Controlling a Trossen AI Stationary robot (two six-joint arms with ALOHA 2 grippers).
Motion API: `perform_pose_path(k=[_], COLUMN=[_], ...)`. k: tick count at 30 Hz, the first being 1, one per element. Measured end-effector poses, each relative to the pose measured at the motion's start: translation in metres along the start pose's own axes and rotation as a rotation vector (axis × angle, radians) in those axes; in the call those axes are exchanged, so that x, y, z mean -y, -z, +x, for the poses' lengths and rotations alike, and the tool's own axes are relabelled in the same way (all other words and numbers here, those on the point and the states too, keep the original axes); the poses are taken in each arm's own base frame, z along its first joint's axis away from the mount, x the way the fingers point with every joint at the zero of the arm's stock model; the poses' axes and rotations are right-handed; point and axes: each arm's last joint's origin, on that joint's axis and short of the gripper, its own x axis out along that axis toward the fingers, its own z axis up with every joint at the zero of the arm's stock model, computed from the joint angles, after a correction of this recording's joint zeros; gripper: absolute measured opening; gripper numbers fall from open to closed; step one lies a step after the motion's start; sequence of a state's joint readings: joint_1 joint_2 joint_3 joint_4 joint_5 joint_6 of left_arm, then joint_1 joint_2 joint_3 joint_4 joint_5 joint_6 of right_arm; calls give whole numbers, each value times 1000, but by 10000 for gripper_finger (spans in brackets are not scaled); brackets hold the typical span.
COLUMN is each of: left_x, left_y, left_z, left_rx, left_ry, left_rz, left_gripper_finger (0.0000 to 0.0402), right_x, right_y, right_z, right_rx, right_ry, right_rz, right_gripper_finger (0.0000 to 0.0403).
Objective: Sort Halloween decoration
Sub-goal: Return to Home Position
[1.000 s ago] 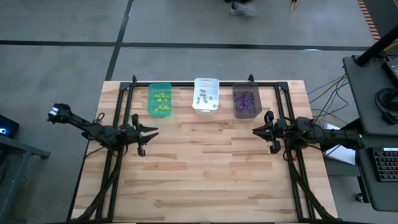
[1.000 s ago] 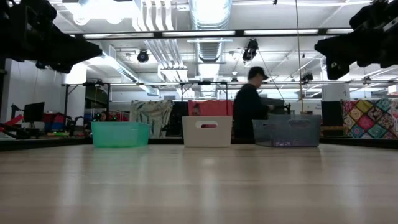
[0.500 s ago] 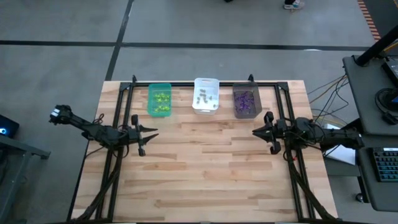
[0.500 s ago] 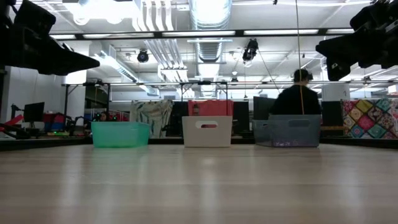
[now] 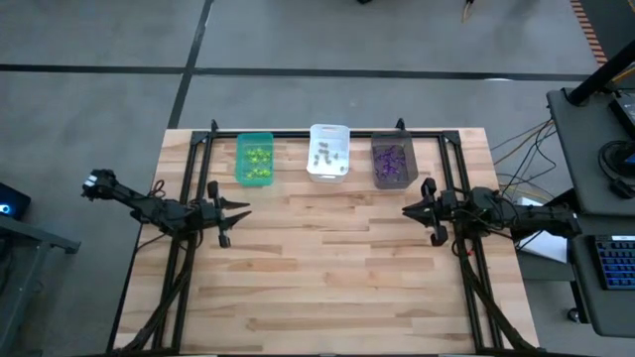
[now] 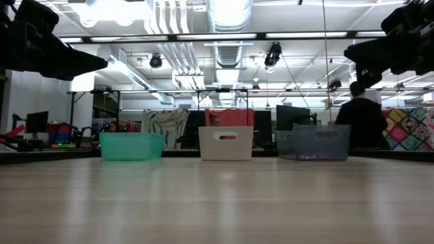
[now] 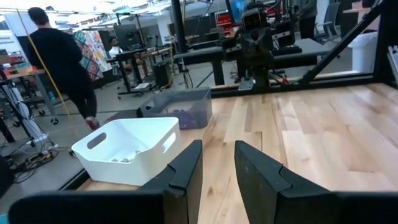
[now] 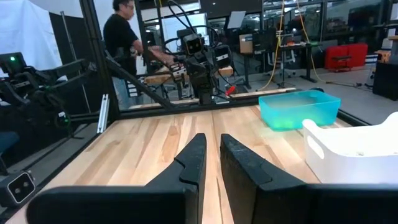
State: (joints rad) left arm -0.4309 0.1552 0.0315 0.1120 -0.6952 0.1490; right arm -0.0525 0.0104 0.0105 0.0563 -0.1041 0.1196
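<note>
The decoration lies in three bins along the table's far edge. Yellow-green trinkets [image 5: 258, 159] are in the green bin [image 5: 241, 171], greyish ones [image 5: 328, 153] in the white bin [image 5: 328, 176], and purple ones [image 5: 393, 159] in the dark grey bin [image 5: 393, 184]. My left gripper [image 5: 246, 207] hovers over the table's left side, near of the green bin, with a gap between its fingers [image 7: 217, 146]. My right gripper [image 5: 406, 209] hovers over the right side, near of the grey bin, its fingers a narrow gap apart [image 8: 213, 138]. Both hold nothing.
Bare wooden tabletop [image 5: 327, 268] stretches between and near of the two grippers. A black frame [image 5: 198, 149] runs along the table's far and side edges. A person [image 6: 363, 118] walks in the room behind the grey bin. A desk with cables [image 5: 595, 149] stands to the right.
In the low view my left gripper has tipped and dipped slightly above the table's left side. My right arm has kept still. The person behind the table has walked from the middle toward the right.
</note>
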Motion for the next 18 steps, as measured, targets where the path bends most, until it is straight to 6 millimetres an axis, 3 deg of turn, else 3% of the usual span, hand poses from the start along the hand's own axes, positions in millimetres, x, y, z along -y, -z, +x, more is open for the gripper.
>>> perform_pose_path(k=[18], left_x=[1], left_y=[2], left_z=[1], left_rx=[-21], left_ry=[3], left_rz=[17], left_gripper_finger=[77], right_x=[0], right_y=[0], right_z=[0], right_rx=[-5], right_ry=[1], right_rz=[1], right_gripper_finger=[38])
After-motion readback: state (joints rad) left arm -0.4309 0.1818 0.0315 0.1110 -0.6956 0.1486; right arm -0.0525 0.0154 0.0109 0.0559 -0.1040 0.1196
